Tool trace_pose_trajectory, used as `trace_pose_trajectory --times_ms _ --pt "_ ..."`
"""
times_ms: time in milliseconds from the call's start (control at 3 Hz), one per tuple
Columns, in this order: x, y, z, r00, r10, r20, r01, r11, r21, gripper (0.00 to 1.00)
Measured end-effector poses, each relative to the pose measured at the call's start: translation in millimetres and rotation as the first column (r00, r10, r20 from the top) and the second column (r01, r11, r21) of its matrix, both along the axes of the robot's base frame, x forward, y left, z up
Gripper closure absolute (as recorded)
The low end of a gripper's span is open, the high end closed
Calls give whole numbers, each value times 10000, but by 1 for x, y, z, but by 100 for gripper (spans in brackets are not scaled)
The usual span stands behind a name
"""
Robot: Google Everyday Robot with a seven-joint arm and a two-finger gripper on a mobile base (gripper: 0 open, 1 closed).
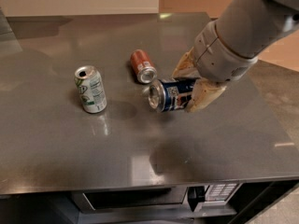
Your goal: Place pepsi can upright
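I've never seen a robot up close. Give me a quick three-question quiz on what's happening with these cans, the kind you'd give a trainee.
1. True or false: the pepsi can stands upright.
2. Fill in: the gripper, just right of the red-orange can, is shut on the ____.
3. Which can stands upright on its base? A) red-orange can B) white-and-green can C) pepsi can

Key: 1 false, it is held on its side with the silver top facing left; 2 pepsi can; 3 B.
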State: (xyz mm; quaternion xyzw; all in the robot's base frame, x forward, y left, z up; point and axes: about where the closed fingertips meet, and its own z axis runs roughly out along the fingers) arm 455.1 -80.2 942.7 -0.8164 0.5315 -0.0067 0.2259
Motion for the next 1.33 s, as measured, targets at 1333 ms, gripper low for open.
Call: trace_pose_trajectory --times_ms 1333 --pt "41 5 39 8746 3397 3459 -2315 9195 -3178 100"
